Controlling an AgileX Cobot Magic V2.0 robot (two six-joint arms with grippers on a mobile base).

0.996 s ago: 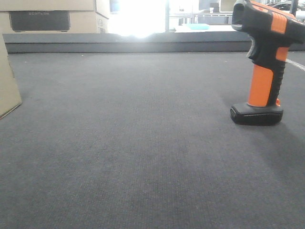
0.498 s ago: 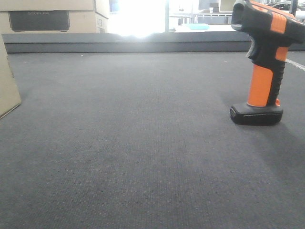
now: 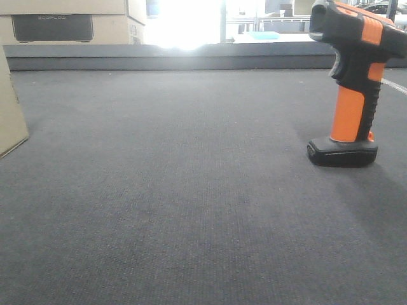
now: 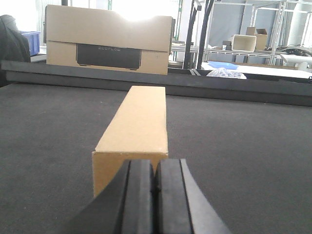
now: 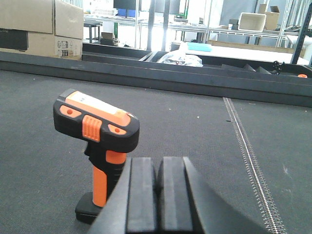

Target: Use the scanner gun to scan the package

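An orange and black scanner gun (image 3: 353, 82) stands upright on its base on the dark mat at the right; it also shows in the right wrist view (image 5: 97, 146), just left of and beyond my right gripper (image 5: 157, 168), which is shut and empty. A long tan cardboard package (image 4: 136, 131) lies on the mat straight ahead of my left gripper (image 4: 155, 168), which is shut and empty just short of the box's near end. The package's corner (image 3: 9, 108) shows at the left edge of the front view. Neither gripper shows in the front view.
A large cardboard box (image 4: 105, 41) with a dark label stands on the raised ledge (image 3: 172, 60) at the back. A stitched seam (image 5: 246, 146) runs along the mat on the right. Shelving and bins stand beyond the table.
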